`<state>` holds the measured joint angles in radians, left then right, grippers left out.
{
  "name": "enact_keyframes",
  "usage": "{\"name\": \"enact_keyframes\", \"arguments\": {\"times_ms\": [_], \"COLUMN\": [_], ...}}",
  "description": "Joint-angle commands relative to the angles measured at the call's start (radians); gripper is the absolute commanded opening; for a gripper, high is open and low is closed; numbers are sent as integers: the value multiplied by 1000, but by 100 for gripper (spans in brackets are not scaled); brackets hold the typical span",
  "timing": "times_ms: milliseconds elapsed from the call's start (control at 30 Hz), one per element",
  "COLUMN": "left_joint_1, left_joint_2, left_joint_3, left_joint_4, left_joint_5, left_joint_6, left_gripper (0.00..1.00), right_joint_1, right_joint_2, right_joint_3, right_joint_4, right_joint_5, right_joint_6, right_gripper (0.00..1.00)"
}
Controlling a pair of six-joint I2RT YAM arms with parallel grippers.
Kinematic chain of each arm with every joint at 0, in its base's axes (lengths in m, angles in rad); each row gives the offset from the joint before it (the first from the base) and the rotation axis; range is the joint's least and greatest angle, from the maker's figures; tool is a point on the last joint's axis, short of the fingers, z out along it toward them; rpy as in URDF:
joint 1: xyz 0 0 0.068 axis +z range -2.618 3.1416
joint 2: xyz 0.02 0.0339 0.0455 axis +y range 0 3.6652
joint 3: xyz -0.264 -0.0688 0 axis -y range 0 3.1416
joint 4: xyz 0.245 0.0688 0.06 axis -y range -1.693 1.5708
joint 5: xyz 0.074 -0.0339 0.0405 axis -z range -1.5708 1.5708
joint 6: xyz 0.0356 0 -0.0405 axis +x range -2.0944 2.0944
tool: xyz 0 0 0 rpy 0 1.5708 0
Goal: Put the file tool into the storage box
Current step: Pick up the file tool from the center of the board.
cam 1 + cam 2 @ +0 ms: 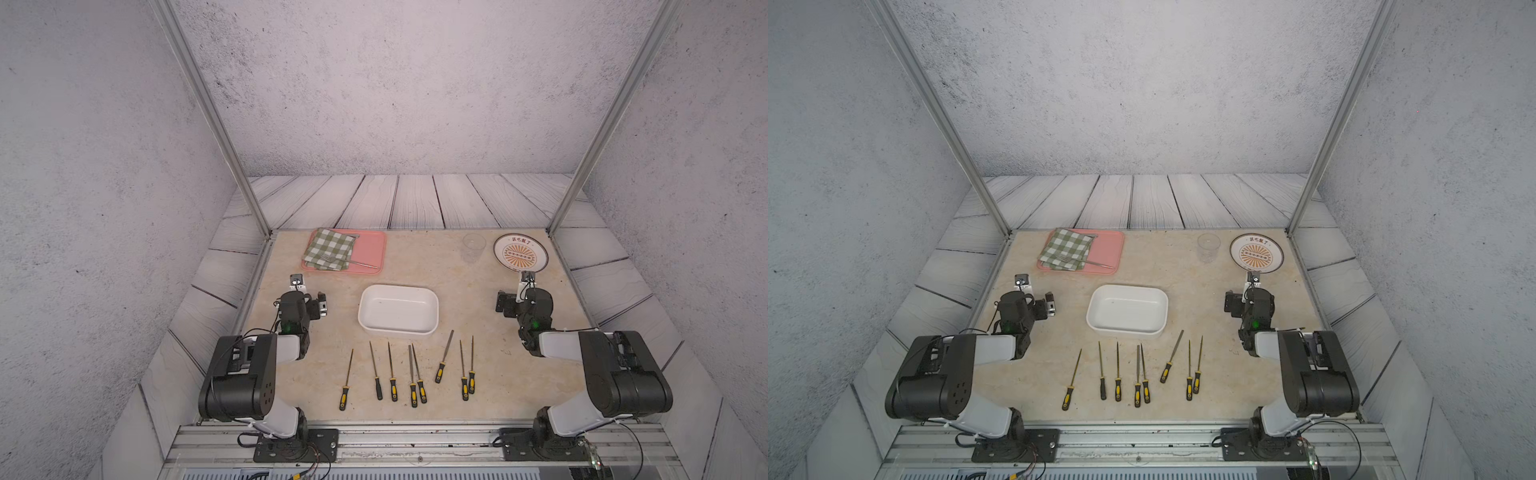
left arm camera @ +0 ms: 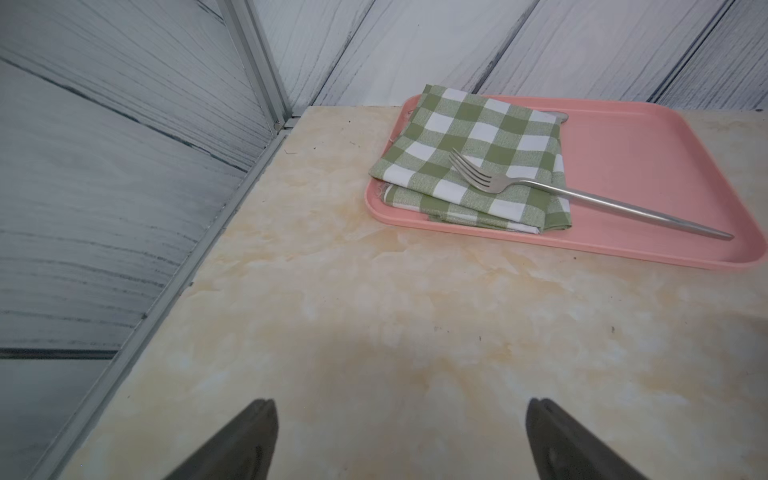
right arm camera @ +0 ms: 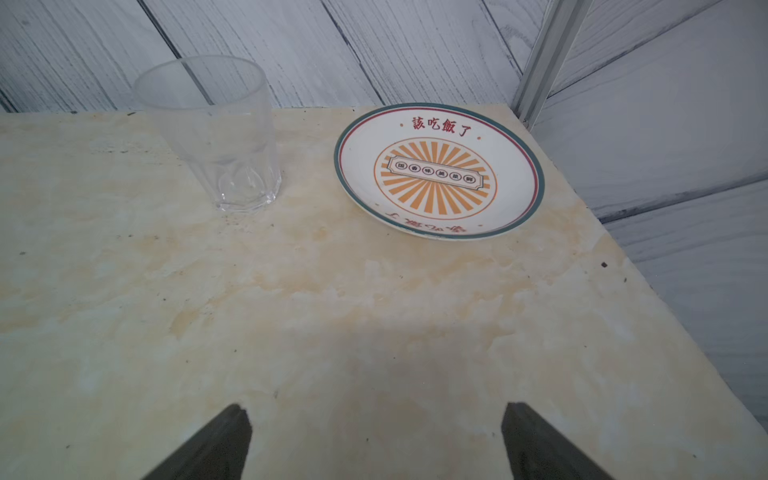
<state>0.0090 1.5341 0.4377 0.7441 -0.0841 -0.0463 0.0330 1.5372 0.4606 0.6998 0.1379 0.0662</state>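
Black jaws on the right gripper (image 3: pixel 374 440) and left gripper (image 2: pixel 401 440) are standing wide, gripping nothing, probably parked aside for clearance. Between them the white storage box (image 1: pixel 395 330) is sitting empty; eight files (image 1: pixel 413 395) are lying just before it.

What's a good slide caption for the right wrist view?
Open right gripper above the marbled tabletop, facing an empty clear glass and a sunburst-print plate near the table's far corner.
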Motion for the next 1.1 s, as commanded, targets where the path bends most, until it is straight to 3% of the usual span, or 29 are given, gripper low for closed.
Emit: {"name": "enact_keyframes", "arguments": {"times_ms": [0, 933, 1033, 1067], "left_joint_1": [-5, -4, -6, -6], "left_joint_2": [-7, -9, -69, -115], "left_joint_3": [15, 13, 23, 47], "left_joint_4": [1, 6, -19, -110], "left_joint_5": [-9, -11, -73, -124], "left_joint_6": [9, 8, -5, -29], "left_gripper": [98, 98, 98, 98], "right_joint_1": [-3, -3, -2, -1], "right_joint_2": [-5, -8, -50, -90], "right_joint_3": [2, 0, 7, 49], "right_joint_4": [8, 12, -5, -119], "right_joint_5": [14, 12, -30, -27], "right_joint_6": [-8, -9, -39, -33], "right_gripper": [99, 99, 99, 99]}}
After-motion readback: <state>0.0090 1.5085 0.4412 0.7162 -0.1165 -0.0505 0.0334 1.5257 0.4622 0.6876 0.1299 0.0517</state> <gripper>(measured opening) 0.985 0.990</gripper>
